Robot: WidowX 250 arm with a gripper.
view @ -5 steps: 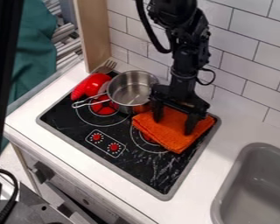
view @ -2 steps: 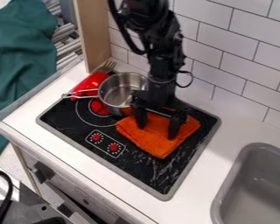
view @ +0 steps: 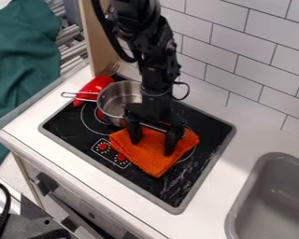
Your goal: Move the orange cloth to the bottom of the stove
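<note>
One orange cloth, corner toward view's bottom, long axis unclear; hand unclenched, fingers spread.

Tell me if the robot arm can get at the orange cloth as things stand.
Probably yes: the jaws stand apart right at the orange cloth, with nothing seen covering it, and the steel pot sits beyond its edge.

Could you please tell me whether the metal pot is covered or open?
Open: no lid sits on the metal pot, and its shiny inner wall shows within the rim.
</note>
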